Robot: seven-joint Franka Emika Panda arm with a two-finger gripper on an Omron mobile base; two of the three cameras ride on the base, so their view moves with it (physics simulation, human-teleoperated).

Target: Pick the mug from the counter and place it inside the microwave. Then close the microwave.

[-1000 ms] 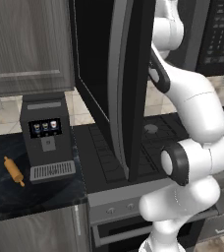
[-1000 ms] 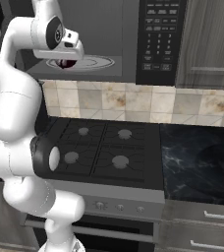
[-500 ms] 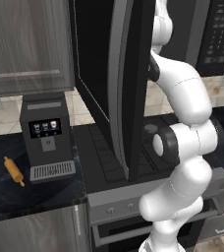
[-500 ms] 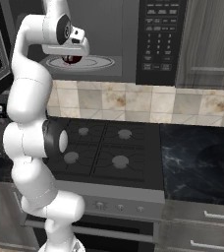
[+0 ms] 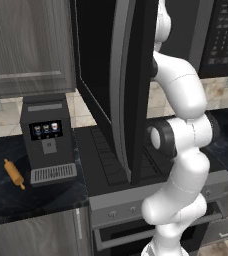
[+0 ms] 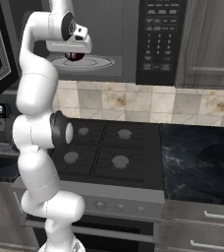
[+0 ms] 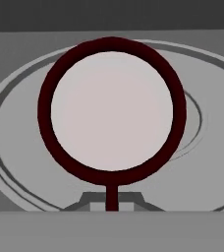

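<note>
a white robot arm reaches up into the open microwave (image 6: pixel 133 44) mounted above the gas stovetop (image 6: pixel 104 150). seen from the right base view, the gripper (image 6: pixel 73 53) hangs over the round glass turntable (image 6: pixel 97 62) at about ten o'clock in the picture, and the dark red mug (image 6: pixel 75 56) sits directly beneath it, on or just above the plate; i cannot tell whether it touches down.

from the hand view, looking straight down, the mug (image 7: pixel 112 110) shows as a dark red ring around a white inside, its handle pointing to six o'clock, with the turntable (image 7: pixel 202 147) spread out behind it. the fingertips themselves are not clear here, but the fingers are clenched tight, most likely on the handle or rim of the mug.

compared with a second ago, the arm has straightened and the elbow has swung in closer to the stove, while the hand and mug have stayed over the turntable (the cameras have not moved). that suggests the carry is finished and the mug has arrived inside the cavity.

what remains, by my judgement: let go of the mug, draw the hand out, then swing the door shut. in the left base view the microwave door (image 5: pixel 128 90) stands wide open toward the room, beside the coffee machine (image 5: pixel 46 137) and a wooden rolling pin (image 5: pixel 14 173) on the black counter (image 5: pixel 16 200).
</note>
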